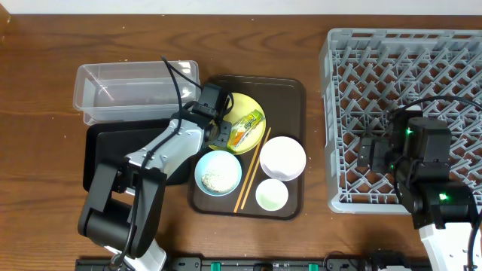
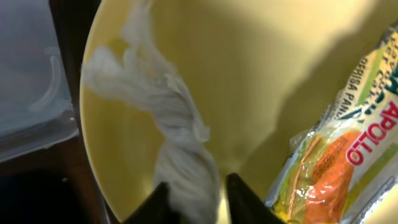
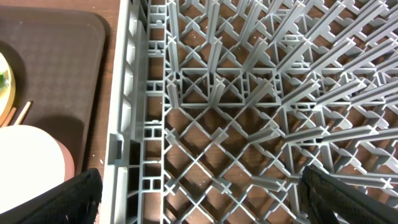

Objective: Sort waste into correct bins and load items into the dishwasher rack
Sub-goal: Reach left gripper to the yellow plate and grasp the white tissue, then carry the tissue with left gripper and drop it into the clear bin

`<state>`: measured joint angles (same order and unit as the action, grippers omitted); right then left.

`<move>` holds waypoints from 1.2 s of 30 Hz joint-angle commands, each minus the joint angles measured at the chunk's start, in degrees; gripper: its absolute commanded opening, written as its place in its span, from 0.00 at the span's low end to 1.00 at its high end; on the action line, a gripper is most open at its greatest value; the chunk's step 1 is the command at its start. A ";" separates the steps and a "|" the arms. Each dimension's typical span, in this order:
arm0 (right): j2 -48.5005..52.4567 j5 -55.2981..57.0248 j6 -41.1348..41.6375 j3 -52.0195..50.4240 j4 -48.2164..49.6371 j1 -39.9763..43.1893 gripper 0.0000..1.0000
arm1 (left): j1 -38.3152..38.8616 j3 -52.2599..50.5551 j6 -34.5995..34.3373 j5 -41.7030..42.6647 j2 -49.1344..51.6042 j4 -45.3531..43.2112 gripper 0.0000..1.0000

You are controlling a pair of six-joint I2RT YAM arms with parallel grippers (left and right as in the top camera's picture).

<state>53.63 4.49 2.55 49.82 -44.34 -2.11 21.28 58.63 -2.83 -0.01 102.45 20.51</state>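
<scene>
The left claw (image 2: 191, 200) hangs low over the yellow plate (image 2: 261, 74), jaws slightly parted astride one end of the twisted white tissue (image 2: 165, 112). A sliver of plate shows beside one finger, so it looks unpinched. Best to close on the thick twist, lift straight up, and avoid the snack wrapper (image 2: 339, 162) just beside it on the plate. The right claw (image 3: 199, 199), spread wide and empty, hovers over the dishwasher rack (image 3: 205, 87), well apart from the plate.

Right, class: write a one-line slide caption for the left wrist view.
Left gripper, open, straddles crumpled white tissue on the yellow plate, beside the snack wrapper.
</scene>
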 commanded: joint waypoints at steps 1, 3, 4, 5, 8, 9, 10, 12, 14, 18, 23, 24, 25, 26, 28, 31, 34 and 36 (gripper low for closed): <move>-0.20 -0.17 0.59 1.29 0.00 -1.07 0.99 | 0.07 1.18 0.61 -0.72 0.00 0.15 0.19; -0.20 0.04 0.57 1.29 0.00 -1.07 0.99 | 0.07 1.18 0.61 -0.72 -0.98 0.17 0.13; -0.20 0.11 0.57 1.29 0.00 -1.07 0.99 | 0.07 1.18 0.61 -0.70 -1.73 0.17 0.11; -0.20 0.24 0.55 1.29 0.00 -1.07 0.99 | 0.07 1.18 0.61 -0.70 -2.67 0.17 0.09; -0.20 0.35 0.15 1.29 0.00 -1.07 0.99 | 0.07 1.18 0.61 -0.70 -6.86 0.39 0.08; -0.20 0.59 0.15 1.29 0.00 -1.07 0.99 | 0.07 1.18 0.61 -0.70 -8.85 0.48 0.08; -0.20 0.85 0.15 1.29 -0.02 -1.07 0.99 | 0.07 1.18 0.61 -0.70 -10.69 0.61 0.08; -0.20 1.55 0.15 1.29 -0.02 -1.07 0.99 | -0.07 1.20 0.63 -0.74 -14.40 0.85 0.08; -0.20 1.53 0.15 1.29 0.00 -1.07 0.99 | -0.46 1.18 0.63 -1.09 -17.59 0.63 0.08; -0.20 1.51 0.17 1.29 0.00 -1.07 0.99 | -2.36 1.18 0.57 -6.86 -21.09 -1.38 0.07; -0.20 1.51 0.17 1.29 -0.02 -1.07 0.99 | -7.26 1.18 0.35 -9.73 -19.78 -6.88 0.08; -0.20 1.51 0.17 1.29 -0.04 -1.07 0.99 | -8.46 1.18 0.13 -9.70 -18.97 -8.11 0.07; -0.20 1.51 0.17 1.29 -0.07 -1.07 0.99 | -9.44 1.18 -0.07 -9.70 -18.10 -9.07 0.07; -0.20 1.51 0.17 1.29 -0.07 -1.07 0.99 | -10.27 1.18 -0.28 -9.70 -17.14 -9.84 0.07; -0.20 1.51 0.17 1.29 -0.04 -1.07 0.99 | -11.91 1.18 -0.48 -9.68 -14.84 -11.08 0.08; -0.20 1.51 0.17 1.29 -0.02 -1.07 0.99 | -12.87 1.18 -0.46 -9.68 -12.41 -11.91 0.29; -0.20 1.51 0.17 1.29 -0.02 -1.07 0.99 | -12.90 1.20 -0.44 -9.68 -12.26 -12.13 0.44; -0.20 1.51 0.17 1.29 -0.04 -1.07 0.99 | -12.76 1.29 -0.44 -9.46 -13.38 -12.04 0.55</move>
<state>53.60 5.19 2.52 49.82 -44.34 -2.11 8.40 58.92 -2.96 -8.99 90.87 8.88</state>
